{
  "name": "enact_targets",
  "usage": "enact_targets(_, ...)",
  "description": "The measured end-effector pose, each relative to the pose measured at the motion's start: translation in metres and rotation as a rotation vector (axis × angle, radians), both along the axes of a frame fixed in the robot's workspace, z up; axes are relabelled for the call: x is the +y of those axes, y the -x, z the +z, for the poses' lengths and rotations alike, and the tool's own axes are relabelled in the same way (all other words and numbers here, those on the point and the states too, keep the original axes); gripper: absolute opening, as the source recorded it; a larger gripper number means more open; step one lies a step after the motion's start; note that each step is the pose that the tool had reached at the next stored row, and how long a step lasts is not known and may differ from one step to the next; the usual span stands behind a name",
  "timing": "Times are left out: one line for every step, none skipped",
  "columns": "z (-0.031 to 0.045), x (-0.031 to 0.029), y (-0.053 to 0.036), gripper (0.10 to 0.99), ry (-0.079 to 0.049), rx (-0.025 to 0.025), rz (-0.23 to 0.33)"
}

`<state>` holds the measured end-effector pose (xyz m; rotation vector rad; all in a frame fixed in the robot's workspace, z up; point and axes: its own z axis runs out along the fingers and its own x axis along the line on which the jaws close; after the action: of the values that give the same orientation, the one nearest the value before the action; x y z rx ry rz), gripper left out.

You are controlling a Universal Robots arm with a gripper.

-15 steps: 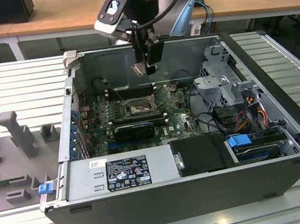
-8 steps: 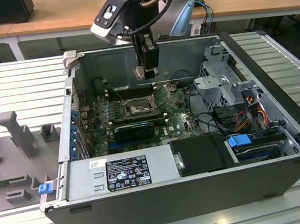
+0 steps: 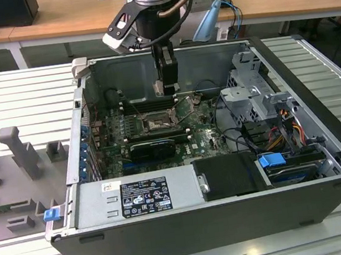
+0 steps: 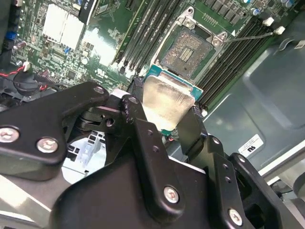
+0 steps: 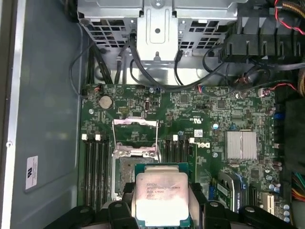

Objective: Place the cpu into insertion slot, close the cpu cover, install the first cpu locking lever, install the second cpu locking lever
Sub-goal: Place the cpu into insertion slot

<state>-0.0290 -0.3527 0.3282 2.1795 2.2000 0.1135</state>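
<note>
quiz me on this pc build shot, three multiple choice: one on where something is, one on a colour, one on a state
1. Where is the cpu?
A. seated in the slot
B. clamped in the gripper
C. in a person's hand

2. What colour is the cpu's top?
A. pale silver
B. red
C. black

3. The cover is:
A. shut over the slot
B. swung open
C. clamped in the gripper

Answers:
1 B, the gripper flanks the cpu on two sides in both wrist views.
2 A, its metal top shows pale silver in both wrist views.
3 B, its frame lies clear of the slot, and the slot's contacts are bare.
</note>
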Motion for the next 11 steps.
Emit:
enact_targets(-0.0016, 0.0, 0.0, 0.529, 0.0, 0.0, 0.0)
enact_targets(-0.0042, 0.0, 0.0, 0.529, 0.0, 0.0, 0.0)
enact_targets(-0.006, 0.0, 0.0, 0.529, 0.0, 0.0, 0.0)
enact_targets(-0.0087, 0.0, 0.0, 0.529, 0.0, 0.0, 0.0)
enact_targets(-0.0103, 0.0, 0.0, 0.529, 0.0, 0.0001, 0.0)
enact_targets(-0.0118, 0.0, 0.0, 0.529, 0.0, 0.0, 0.0)
enact_targets(-0.0145, 0.0, 0.0001, 0.529, 0.0, -0.0001, -0.002)
enact_targets(-0.016, 0.0001, 0.0001, 0.529, 0.0, 0.0, -0.004)
enact_targets(-0.0182, 0.0002, 0.0001, 0.529, 0.0, 0.0, -0.017)
enact_targets(-0.0202, 0.0002, 0.0001, 0.529, 0.0, 0.0, -0.042)
enact_targets(-0.0214, 0.0002, 0.0001, 0.529, 0.0, 0.0, -0.054)
